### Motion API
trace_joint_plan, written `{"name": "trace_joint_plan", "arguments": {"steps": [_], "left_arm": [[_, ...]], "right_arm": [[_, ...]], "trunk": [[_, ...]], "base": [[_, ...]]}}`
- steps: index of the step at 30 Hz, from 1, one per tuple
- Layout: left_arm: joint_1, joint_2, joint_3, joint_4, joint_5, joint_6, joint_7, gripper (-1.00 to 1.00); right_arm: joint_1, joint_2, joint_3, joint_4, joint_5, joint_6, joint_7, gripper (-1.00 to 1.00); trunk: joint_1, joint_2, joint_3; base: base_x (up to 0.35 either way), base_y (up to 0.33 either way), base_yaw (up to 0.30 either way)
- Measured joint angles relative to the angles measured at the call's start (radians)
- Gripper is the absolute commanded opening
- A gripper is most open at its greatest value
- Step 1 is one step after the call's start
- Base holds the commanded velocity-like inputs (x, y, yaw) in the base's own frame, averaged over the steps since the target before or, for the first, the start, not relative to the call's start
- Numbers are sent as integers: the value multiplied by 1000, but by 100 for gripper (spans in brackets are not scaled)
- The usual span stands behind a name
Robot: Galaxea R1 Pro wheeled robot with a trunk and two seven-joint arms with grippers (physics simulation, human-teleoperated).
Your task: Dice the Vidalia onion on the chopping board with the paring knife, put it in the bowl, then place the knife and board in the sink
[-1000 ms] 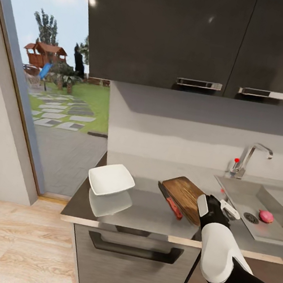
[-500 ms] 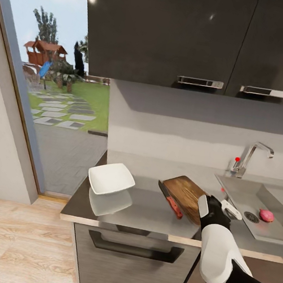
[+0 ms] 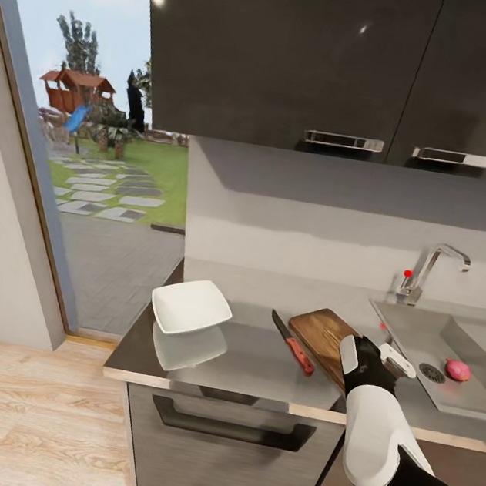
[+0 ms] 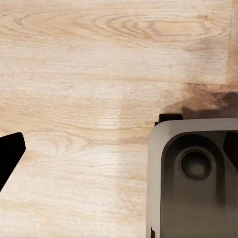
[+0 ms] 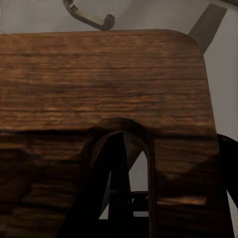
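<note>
Brown grained rectangular wooden chopping board (image 3: 324, 335); red-handled, dark-bladed slim paring knife (image 3: 292, 344); white square bowl (image 3: 190, 307), centre; pink roundish onion (image 3: 456, 370), right; glossy grey countertop (image 3: 248, 364).

My right gripper (image 3: 370, 357) covers the near corner of the chopping board (image 3: 324, 335), and my wrist hides whether the fingers pinch it. The sink (image 3: 444, 359) runs off the head view's right edge. In my right wrist view the board (image 5: 99, 89) overflows the frame, dark shadow blurring its slot. My left fingertips (image 4: 9, 151) are clipped at the edge.
</note>
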Motion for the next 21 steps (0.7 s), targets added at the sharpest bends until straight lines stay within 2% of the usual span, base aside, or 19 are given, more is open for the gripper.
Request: {"name": "trace_joint_plan", "arguments": {"steps": [12,21], "left_arm": [[0,0,0,0,0,0,0,100],[0,0,0,0,0,0,0,100]], "right_arm": [[0,0,0,1,-1,-1,1,-100],[0,0,1,24,0,-2,4,-100]], "trunk": [[0,0,1],[0,0,13]], "base": [[0,0,0],[0,0,0]]}}
